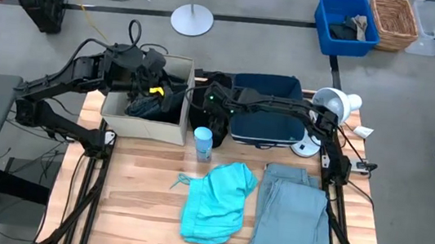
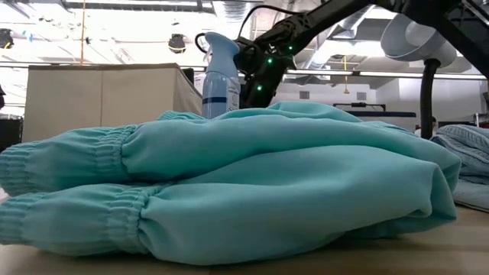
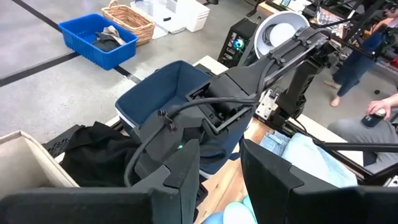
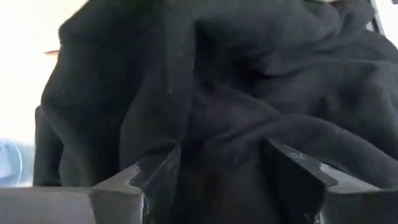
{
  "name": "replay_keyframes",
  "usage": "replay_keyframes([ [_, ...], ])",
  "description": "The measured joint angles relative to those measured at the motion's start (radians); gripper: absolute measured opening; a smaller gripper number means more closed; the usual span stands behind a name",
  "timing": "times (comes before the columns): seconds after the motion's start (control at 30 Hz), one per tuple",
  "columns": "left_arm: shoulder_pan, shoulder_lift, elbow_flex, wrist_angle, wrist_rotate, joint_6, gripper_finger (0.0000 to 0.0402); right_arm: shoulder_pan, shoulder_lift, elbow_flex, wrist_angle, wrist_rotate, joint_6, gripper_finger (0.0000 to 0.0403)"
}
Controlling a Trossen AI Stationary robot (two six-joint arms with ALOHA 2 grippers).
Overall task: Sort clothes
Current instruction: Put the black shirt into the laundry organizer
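The black garment [image 1: 215,85] lies bunched between the beige box [image 1: 169,129] and the navy bin [image 1: 262,127]; it also shows in the left wrist view [image 3: 93,155]. My right gripper [image 4: 217,171] is open right at it, and black folds [image 4: 249,124] fill the view between and beyond its fingers. My left gripper [image 3: 219,180] is open and empty above the beige box, where a dark garment [image 1: 147,106] lies. The turquoise garment [image 1: 215,202] and the grey-blue trousers [image 1: 292,221] lie flat on the table's near half. My right gripper is open with a fold of the black garment [image 4: 217,143] between its fingers [image 4: 155,177]. I cannot tell whether the fingers touch the cloth.
A blue-white spray bottle [image 1: 203,142] stands just in front of the gap between box and bin. A white lamp [image 1: 331,102] stands at the table's far right. A blue crate [image 1: 345,26] and a wicker basket [image 1: 395,21] are on the floor beyond.
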Motion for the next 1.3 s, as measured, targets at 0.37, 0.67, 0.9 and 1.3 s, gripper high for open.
replay_keyframes([
  [0.37, 0.000, 0.000, 0.000, 0.000, -0.008, 0.001, 0.0114, 0.008, 0.012, 0.001, 0.006, -0.017, -0.037, 0.0244],
  [0.67, 0.000, 0.000, 0.000, 0.000, -0.013, 0.000, 0.0114, 0.007, 0.012, 0.001, -0.015, -0.019, -0.045, 0.0197],
  [0.9, 0.000, 0.000, 0.000, 0.000, -0.016, -0.001, 0.0114, 0.015, 0.012, 0.001, -0.021, -0.018, -0.038, 0.0072],
  [1.3, 0.000, 0.000, 0.000, 0.000, -0.023, -0.002, 0.0114, 0.022, 0.002, 0.001, -0.024, -0.016, -0.031, 0.0004],
])
